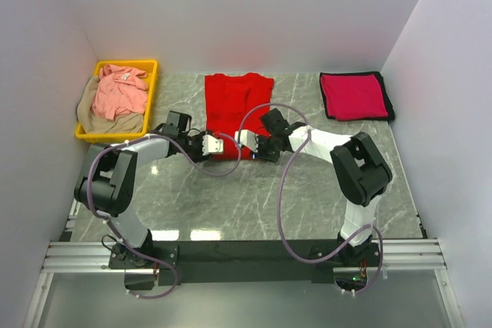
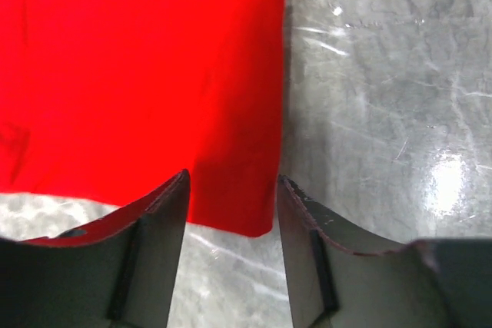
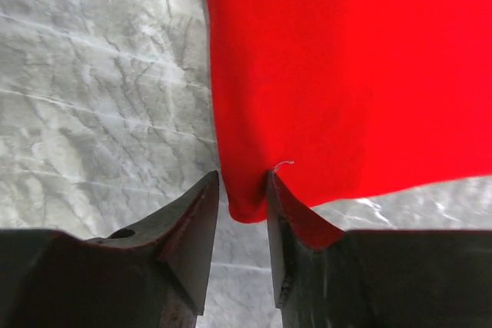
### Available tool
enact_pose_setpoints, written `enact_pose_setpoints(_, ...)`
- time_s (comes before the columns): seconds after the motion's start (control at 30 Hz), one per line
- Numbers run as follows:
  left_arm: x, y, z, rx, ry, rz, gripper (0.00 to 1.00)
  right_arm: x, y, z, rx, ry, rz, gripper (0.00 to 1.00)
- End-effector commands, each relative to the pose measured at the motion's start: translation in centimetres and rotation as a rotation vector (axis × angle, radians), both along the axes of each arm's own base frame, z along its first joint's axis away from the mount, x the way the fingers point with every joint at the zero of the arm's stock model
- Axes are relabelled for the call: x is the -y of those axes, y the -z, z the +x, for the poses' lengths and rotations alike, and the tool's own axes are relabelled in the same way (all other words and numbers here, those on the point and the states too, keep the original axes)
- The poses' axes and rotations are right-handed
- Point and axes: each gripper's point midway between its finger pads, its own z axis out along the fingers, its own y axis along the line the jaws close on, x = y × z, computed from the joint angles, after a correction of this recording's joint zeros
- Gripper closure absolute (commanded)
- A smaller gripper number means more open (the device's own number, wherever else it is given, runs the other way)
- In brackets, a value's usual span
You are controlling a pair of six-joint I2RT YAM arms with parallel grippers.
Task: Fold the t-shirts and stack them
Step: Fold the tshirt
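The red shirt [image 1: 237,105] lies flat on the grey marbled surface [image 1: 254,197], mid-back, with its hem toward the arms. Both arms reach in to that near hem. The left tool [image 1: 211,144] is at the hem's left corner and the right tool [image 1: 244,140] is at its right corner.

In the left wrist view the left tool [image 2: 232,178] is open. Its jaws stand well apart, with the corner of the red shirt [image 2: 138,74] lying between them. In the right wrist view the right tool [image 3: 243,174] has only a narrow gap between its jaws. The other corner of the red shirt [image 3: 346,74] fills that gap, with a loose thread at one fingertip. I cannot tell whether the cloth is pinched there.

The magenta shirt [image 1: 354,96] lies folded at the back right, well apart from the red one. The yellow bin [image 1: 127,61] at the back left holds the pink shirt [image 1: 119,91], crumpled on top of the tan shirt [image 1: 115,122].
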Motion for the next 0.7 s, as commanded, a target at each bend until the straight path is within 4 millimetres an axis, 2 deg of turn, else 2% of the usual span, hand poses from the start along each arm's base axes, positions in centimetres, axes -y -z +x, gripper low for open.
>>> enact_pose_setpoints(0.0, 0.6, 0.6, 0.6, 0.032, 0.047, 0.022, 0.47, -0.4, -0.1, 0.8, 0.026, -0.003, 0.001, 0.62)
enact_pose_setpoints(0.2, 0.3, 1.4, -0.1, 0.01, 0.065, 0.049, 0.51, 0.2, 0.3, -0.3, 0.015, 0.0, -0.025, 0.57)
enact_pose_setpoints(0.27, -0.1, 2.2, -0.6, -0.001, 0.074, 0.072, 0.54, 0.0, 0.4, -0.4, 0.022, -0.009, -0.034, 0.58)
enact_pose_setpoints(0.33, -0.3, 2.9, -0.9, -0.014, 0.067, 0.092, 0.58, -0.1, 0.8, -0.2, 0.02, -0.003, -0.057, 0.68)
enact_pose_setpoints(0.37, -0.4, 3.1, -1.0, -0.019, 0.067, 0.099, 0.66, 0.0, 1.1, -0.2, 0.011, 0.007, -0.064, 0.84)
enact_pose_setpoints(0.43, -0.5, 3.0, -1.3, -0.026, 0.074, 0.11, 0.75, 0.0, 0.8, 0.1, 0.02, 0.024, -0.063, 0.96)
enact_pose_setpoints(0.47, -0.5, 2.8, -1.5, -0.03, 0.076, 0.107, 0.84, 0.1, 0.4, 0.1, 0.027, 0.033, -0.058, 1.0)
enact_pose_setpoints(0.53, -0.3, 1.5, -1.9, -0.027, 0.076, 0.084, 0.93, 0.4, 0.2, -0.6, 0.013, 0.035, -0.048, 1.0)
enact_pose_setpoints(0.57, -0.1, 1.0, -2.4, -0.034, 0.082, 0.065, 0.99, 0.4, -1.0, -0.8, 0.023, 0.045, -0.025, 1.0)
enact_pose_setpoints(0.63, 0.3, -0.4, -3.6, -0.028, 0.097, 0.048, 0.99, 0.7, -1.5, -2.3, -0.006, 0.04, -0.011, 1.0)
enact_pose_setpoints(0.67, 0.6, -0.8, -4.7, -0.061, 0.11, 0.032, 0.99, 0.5, -3.0, -2.9, -0.001, 0.037, 0.029, 1.0)
